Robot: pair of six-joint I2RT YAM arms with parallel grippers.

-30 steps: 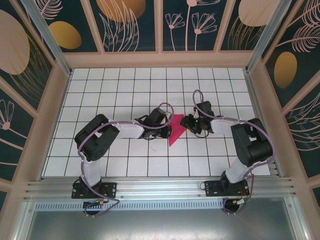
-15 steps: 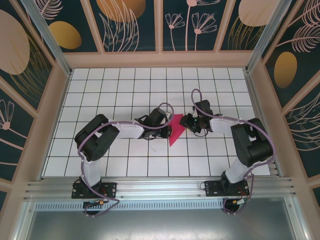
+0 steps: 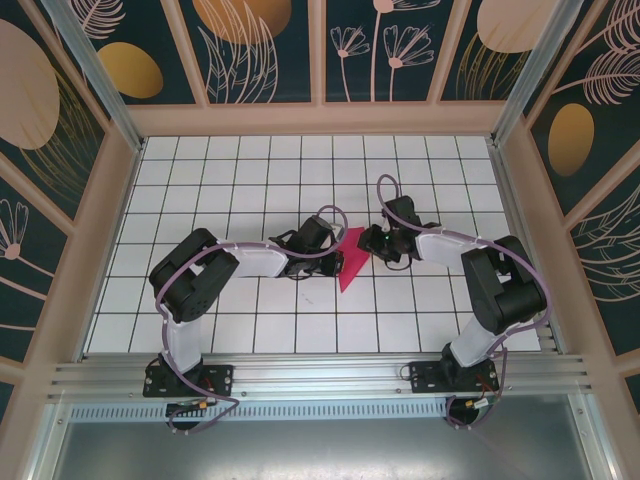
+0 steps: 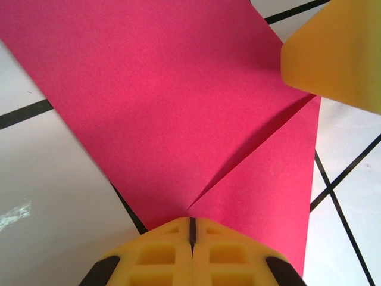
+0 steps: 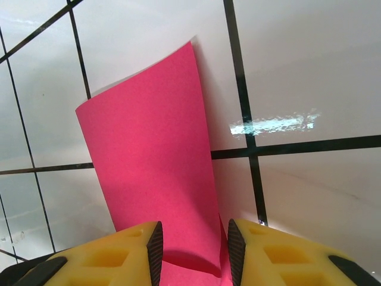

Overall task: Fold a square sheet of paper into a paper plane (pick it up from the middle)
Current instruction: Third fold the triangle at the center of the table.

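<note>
Surface: one white tabletop [image 3: 200, 200] ruled in black grid lines, with an aluminium rail [image 3: 320, 375] along the near edge. Room: wood-framed panels [image 3: 270, 50] on the left, far and right sides, dark teal with pale leaf and flower prints. Arms: two, a left arm [image 3: 200, 285] and a right arm [image 3: 500, 290], both black and white with purple cables, reaching toward the middle of the table. Paper: one sheet of paper [image 3: 349, 270], magenta-pink and folded, lying mid-table between the two grippers, its point toward the near side. Left gripper [image 4: 191, 225]: yellow fingers closed tip to tip, set at the near end of a fold line where two layers of paper meet. Right gripper [image 5: 193, 238]: yellow fingers standing apart, with a curled flap of the paper rising between them; whether either finger touches the flap cannot be told. One right finger also shows at the far right of the left wrist view, at the paper's edge. Hidden or unclear: the left gripper covers the sheet's left edge in the top view, the base of the flap is cut off in the right wrist view, and the sheet's full outline is hard to make out.
</note>
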